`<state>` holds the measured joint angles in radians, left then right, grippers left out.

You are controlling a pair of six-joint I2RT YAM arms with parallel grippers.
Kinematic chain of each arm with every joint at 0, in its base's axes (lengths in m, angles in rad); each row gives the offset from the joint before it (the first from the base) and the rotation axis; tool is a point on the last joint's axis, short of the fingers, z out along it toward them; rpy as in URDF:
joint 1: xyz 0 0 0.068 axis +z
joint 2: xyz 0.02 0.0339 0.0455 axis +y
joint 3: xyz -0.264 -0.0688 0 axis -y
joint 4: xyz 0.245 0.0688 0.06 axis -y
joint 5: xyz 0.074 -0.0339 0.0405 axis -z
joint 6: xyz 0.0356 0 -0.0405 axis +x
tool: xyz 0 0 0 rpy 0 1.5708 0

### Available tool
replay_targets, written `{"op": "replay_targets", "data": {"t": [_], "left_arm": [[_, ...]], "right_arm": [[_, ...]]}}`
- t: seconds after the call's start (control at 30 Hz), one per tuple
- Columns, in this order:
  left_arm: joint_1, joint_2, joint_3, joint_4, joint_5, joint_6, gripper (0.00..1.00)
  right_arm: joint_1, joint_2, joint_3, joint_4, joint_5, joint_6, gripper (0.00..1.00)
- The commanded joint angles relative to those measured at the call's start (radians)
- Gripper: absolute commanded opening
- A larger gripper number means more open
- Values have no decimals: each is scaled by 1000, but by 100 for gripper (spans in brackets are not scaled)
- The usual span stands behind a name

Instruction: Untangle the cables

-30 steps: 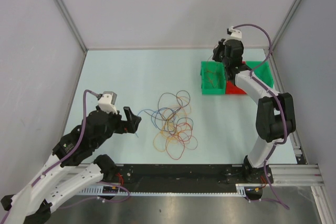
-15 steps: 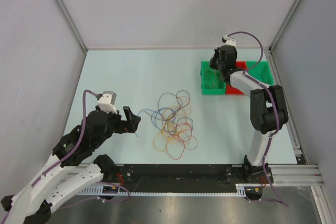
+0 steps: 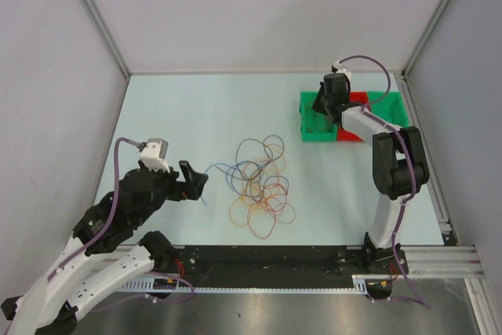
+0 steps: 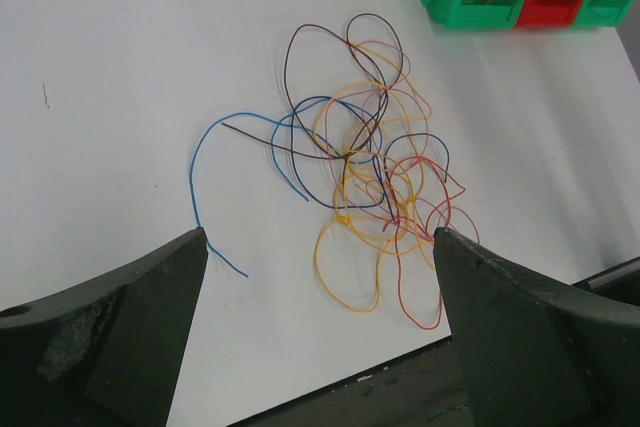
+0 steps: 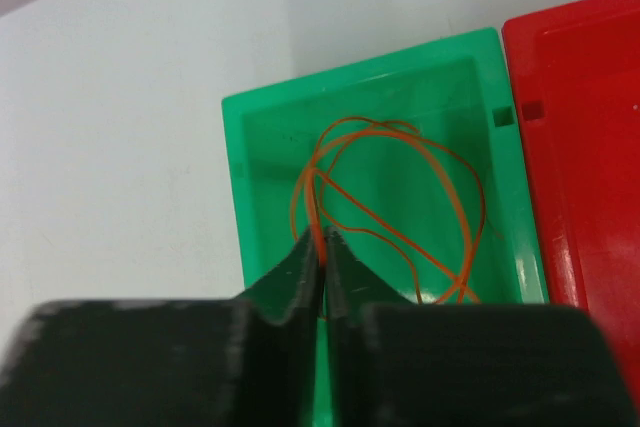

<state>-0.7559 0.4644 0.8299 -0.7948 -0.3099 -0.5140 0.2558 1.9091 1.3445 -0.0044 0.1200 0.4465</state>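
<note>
Cable [image 5: 365,127], orange, looped in green bin [image 5: 235,187], clamped by right jaws; left jaws apart.

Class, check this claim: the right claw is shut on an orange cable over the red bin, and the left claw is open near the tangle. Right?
No. The right wrist view shows the right claw shut on the orange cable over the green bin, not the red bin. The left claw is open near the tangle.
</note>
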Motion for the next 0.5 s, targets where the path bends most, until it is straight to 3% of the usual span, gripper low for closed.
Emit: {"op": "replay_targets", "data": {"t": [0.0, 0.03, 0.07, 0.13, 0.27, 0.47], "left_arm": [[9, -23, -9, 22, -3, 14, 100], [9, -24, -9, 22, -3, 14, 100], [9, -27, -9, 22, -3, 14, 100], [9, -30, -9, 22, -3, 14, 100], [9, -33, -9, 23, -3, 14, 100], [7, -21, -11, 23, -1, 14, 100]], "right_arm": [[2, 4, 10, -28, 9, 28, 20], [2, -4, 16, -31, 7, 21, 26], [0, -19, 25, -42, 15, 17, 41], [0, -36, 42, -86, 32, 3, 53], [-4, -96, 88, -173, 76, -2, 63], [-3, -228, 110, -316, 112, -2, 66]]}}
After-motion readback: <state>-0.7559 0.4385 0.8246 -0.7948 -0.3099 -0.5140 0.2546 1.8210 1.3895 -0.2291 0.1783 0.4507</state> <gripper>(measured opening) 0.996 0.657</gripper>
